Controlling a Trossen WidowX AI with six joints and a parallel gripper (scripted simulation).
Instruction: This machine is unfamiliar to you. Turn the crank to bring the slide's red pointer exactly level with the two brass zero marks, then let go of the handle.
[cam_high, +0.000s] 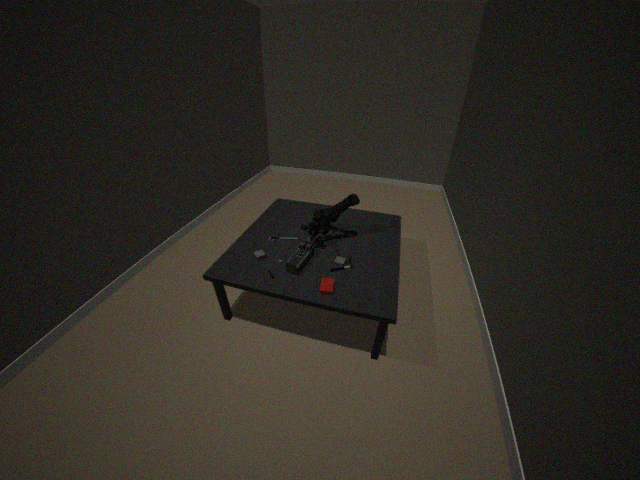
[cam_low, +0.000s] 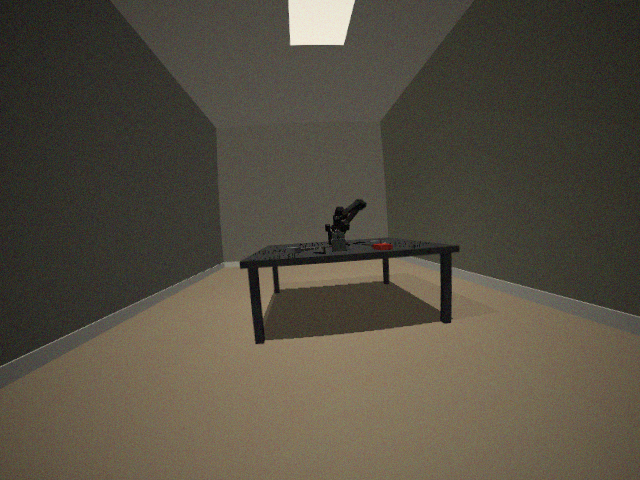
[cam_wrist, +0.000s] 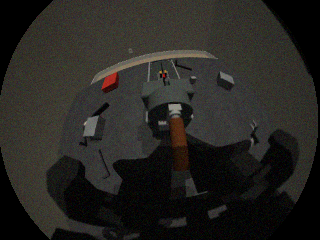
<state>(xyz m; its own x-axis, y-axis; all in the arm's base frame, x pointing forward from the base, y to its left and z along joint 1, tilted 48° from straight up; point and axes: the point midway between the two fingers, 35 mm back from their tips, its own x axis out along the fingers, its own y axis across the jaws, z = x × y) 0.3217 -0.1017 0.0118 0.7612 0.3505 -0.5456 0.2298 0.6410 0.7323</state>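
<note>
Red blocks: one (cam_high: 326, 285) (cam_low: 382, 246) (cam_wrist: 110, 82), lying on the dark counter (cam_high: 361, 294) (cam_low: 289, 261) (cam_wrist: 125, 110).
Pale grey blocks: two, sitting well apart.
Black claw (cam_wrist: 174, 134): one, closing narrowly around the orange-brown cylindrical handle (cam_wrist: 178, 137).
Grey crank machine (cam_high: 299, 258) (cam_low: 338, 241) (cam_wrist: 167, 92): one, standing on the counter.

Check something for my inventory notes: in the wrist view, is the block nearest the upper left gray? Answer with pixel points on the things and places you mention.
No; the block (cam_wrist: 110, 82) at the upper left of the wrist view is plainly red.
</note>
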